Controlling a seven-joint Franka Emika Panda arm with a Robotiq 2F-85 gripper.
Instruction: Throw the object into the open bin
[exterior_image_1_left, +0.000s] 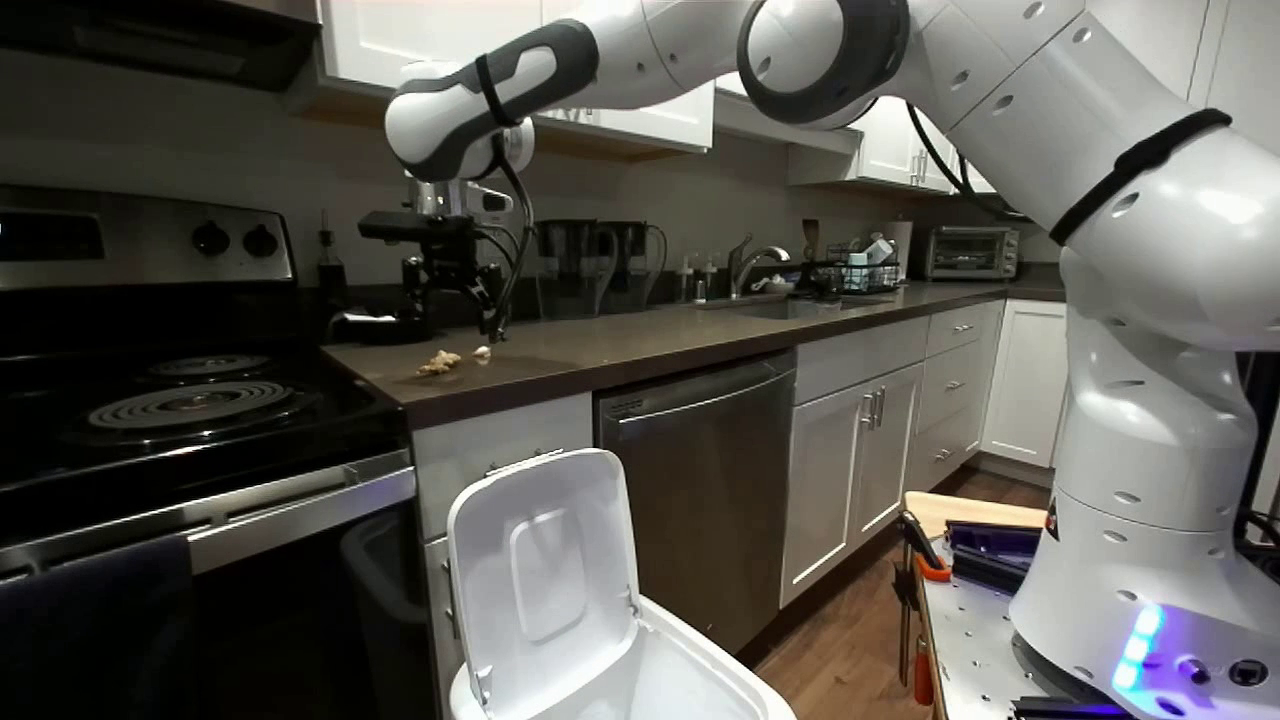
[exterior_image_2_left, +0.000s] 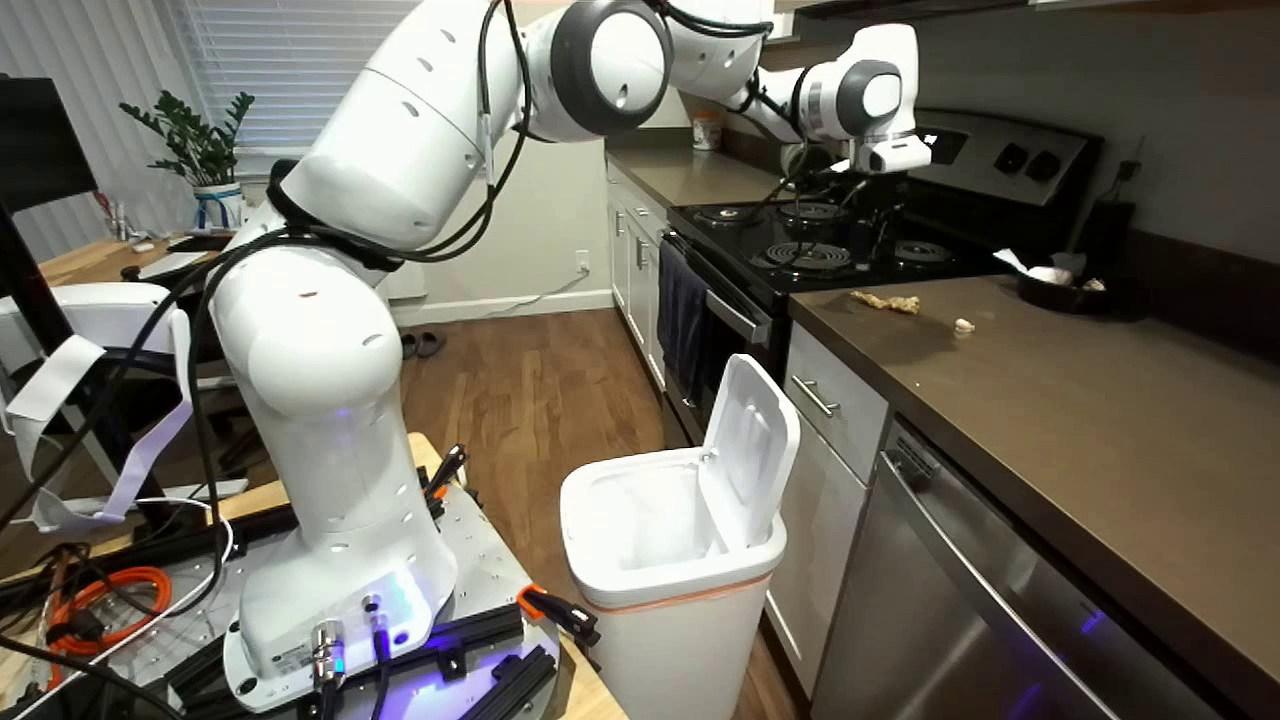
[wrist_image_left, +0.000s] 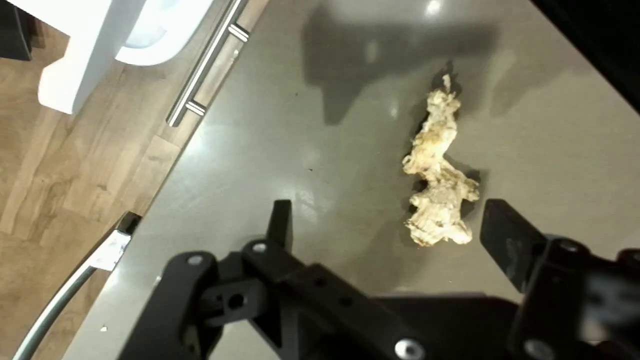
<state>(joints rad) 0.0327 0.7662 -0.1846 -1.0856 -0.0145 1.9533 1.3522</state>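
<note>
The object is a crumpled pale tan scrap (exterior_image_1_left: 440, 362) on the brown counter near the stove; it shows in both exterior views (exterior_image_2_left: 886, 302). In the wrist view the scrap (wrist_image_left: 437, 200) lies lengthwise, its lower end between the fingertips and nearer the right finger. A smaller off-white bit (exterior_image_2_left: 963, 326) lies apart from it, also in an exterior view (exterior_image_1_left: 482, 352). My gripper (wrist_image_left: 387, 215) is open and empty, pointing down above the counter (exterior_image_1_left: 455, 310). The open bin (exterior_image_2_left: 670, 585) stands on the floor below the counter, its white lid (exterior_image_1_left: 545, 560) raised toward the cabinets.
The black stove (exterior_image_1_left: 200, 400) adjoins the counter end (exterior_image_2_left: 1100, 400). A black dish (exterior_image_2_left: 1065, 292) and two dark pitchers (exterior_image_1_left: 570, 265) stand at the counter's back. The dishwasher (exterior_image_1_left: 690, 480) is under the counter, beside the bin. A drawer handle (wrist_image_left: 207, 65) projects below the counter edge.
</note>
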